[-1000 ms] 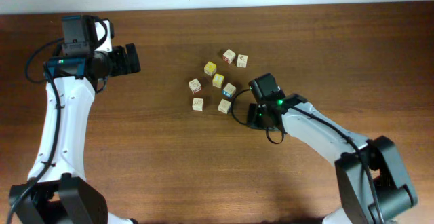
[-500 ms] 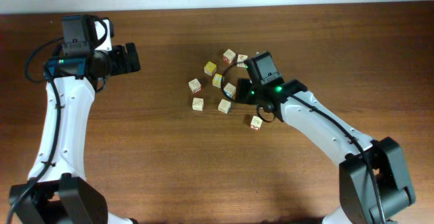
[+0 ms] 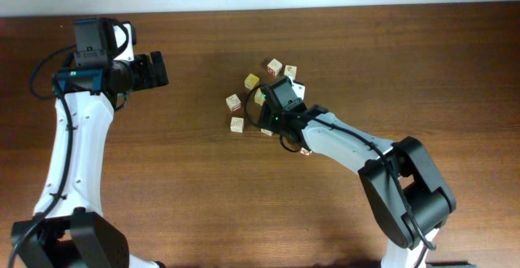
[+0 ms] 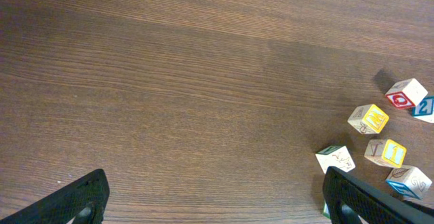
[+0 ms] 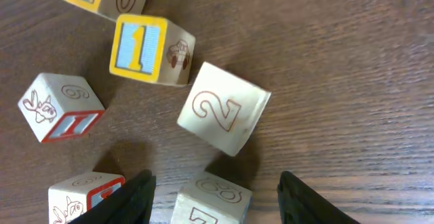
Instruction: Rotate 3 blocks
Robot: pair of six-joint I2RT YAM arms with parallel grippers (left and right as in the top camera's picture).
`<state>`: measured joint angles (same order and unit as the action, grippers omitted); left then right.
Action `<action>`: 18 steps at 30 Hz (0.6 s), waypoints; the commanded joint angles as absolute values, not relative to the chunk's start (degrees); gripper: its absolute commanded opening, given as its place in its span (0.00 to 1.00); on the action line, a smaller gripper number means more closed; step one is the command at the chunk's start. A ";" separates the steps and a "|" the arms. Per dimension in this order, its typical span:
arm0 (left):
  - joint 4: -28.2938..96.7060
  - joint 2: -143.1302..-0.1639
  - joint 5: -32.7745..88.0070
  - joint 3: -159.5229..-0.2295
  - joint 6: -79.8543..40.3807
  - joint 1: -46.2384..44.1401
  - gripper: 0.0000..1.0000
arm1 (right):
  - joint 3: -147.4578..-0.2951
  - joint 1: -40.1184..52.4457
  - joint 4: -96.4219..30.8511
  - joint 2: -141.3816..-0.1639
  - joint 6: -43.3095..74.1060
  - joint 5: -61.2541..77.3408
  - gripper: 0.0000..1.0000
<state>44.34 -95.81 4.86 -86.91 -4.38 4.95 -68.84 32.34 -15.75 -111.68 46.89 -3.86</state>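
Overhead, a brown wooden table carries two white arms. At the far left, the left gripper hangs wide open and empty, well apart from the work. Near the table's middle, the right gripper hovers over a cluster of small picture blocks, its jaws part open, straddling one cream block without touching it. Just beyond lie a "2" block, turned askew, and a yellow block. These cubes look light, stiff and smooth, so likely to skid; pinch two flat opposite faces squarely.
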 commanded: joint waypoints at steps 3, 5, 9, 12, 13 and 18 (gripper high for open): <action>44.25 -96.01 4.43 -87.94 -5.13 5.04 0.99 | -69.01 33.47 -15.70 -114.06 48.95 -3.42 0.50; 44.25 -96.01 4.45 -87.94 -5.13 5.04 0.99 | -69.04 33.47 -16.73 -114.06 48.95 -3.25 0.39; 44.25 -96.01 4.45 -87.94 -5.13 5.04 0.99 | -71.09 33.36 -23.44 -113.93 46.04 -1.32 0.22; 44.25 -96.01 4.45 -87.94 -5.13 5.04 0.99 | -76.18 33.34 -34.22 -113.71 43.24 -1.85 0.20; 44.25 -96.01 4.45 -87.94 -5.13 5.04 0.99 | -77.89 33.34 -38.30 -113.71 42.76 -2.22 0.20; 44.25 -96.01 4.45 -87.94 -5.13 5.04 0.99 | -78.54 33.30 -44.84 -113.73 42.48 -6.92 0.20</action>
